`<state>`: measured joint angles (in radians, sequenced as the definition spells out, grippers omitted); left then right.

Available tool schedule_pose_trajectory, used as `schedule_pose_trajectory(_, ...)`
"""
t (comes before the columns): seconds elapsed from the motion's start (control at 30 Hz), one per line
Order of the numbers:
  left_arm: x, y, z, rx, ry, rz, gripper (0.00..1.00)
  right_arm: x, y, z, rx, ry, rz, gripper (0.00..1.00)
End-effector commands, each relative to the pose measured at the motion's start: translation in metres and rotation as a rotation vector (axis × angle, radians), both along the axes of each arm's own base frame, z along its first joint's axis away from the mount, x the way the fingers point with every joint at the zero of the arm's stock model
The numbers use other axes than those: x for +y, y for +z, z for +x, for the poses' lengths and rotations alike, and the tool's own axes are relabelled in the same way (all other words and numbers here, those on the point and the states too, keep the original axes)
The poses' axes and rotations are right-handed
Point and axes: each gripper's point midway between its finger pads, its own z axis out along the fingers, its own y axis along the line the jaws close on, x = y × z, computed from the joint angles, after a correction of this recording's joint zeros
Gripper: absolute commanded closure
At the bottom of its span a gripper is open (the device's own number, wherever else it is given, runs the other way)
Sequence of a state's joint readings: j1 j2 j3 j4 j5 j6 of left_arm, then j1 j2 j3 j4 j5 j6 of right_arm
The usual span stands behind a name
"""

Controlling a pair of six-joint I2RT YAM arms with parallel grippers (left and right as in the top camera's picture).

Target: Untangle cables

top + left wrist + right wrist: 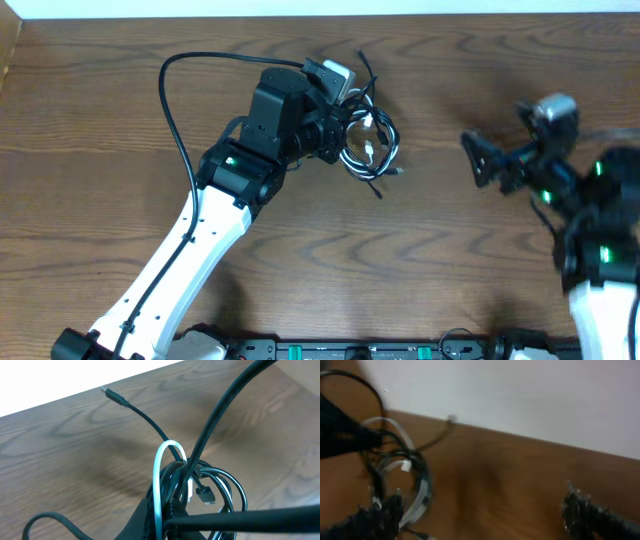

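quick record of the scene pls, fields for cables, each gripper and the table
cables: black and white, tangled in one bunch
white cable: loops up out of the bunch
left gripper: shut on the cables
right gripper: open, empty, apart from the cables
table: brown wood grain

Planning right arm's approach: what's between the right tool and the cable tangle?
Only bare table; nothing lies between right tool and cables, per overhead view.

table [430,110] looks bare right of cables [368,145]
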<state>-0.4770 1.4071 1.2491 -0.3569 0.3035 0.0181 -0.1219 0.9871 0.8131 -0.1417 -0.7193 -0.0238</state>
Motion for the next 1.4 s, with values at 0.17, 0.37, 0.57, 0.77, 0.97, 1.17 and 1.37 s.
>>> schedule_pose_trajectory(0.17,-0.013,0.014,-0.004,0.005,-0.043,-0.093,0.92,0.045,-0.008,0.019,0.046,0.411,0.222,0.01)
schedule_pose_trajectory(0.37,-0.019,0.035,0.006,-0.048,-0.019,-0.174,0.93,0.042,0.033,0.057,-0.033,0.377,0.444,0.01)
schedule_pose_trajectory(0.57,-0.020,0.031,0.001,-0.013,-0.031,-0.181,0.93,0.060,0.010,0.088,0.127,0.260,0.628,0.05)
schedule_pose_trajectory(0.77,-0.035,0.031,-0.018,-0.110,-0.257,-0.108,0.93,0.071,-0.013,0.103,0.303,0.175,0.762,0.09)
schedule_pose_trajectory(0.97,-0.035,0.033,-0.017,-0.257,-0.352,-0.001,0.93,0.080,-0.014,0.100,0.382,0.181,0.825,0.10)
schedule_pose_trajectory(1.17,-0.037,0.045,-0.011,-0.321,-0.345,-0.011,0.92,0.103,-0.013,0.094,0.414,0.202,0.846,0.20)
schedule_pose_trajectory(1.37,-0.035,0.044,-0.009,-0.317,-0.331,-0.001,0.92,0.116,-0.012,0.092,0.401,0.212,0.833,0.85)
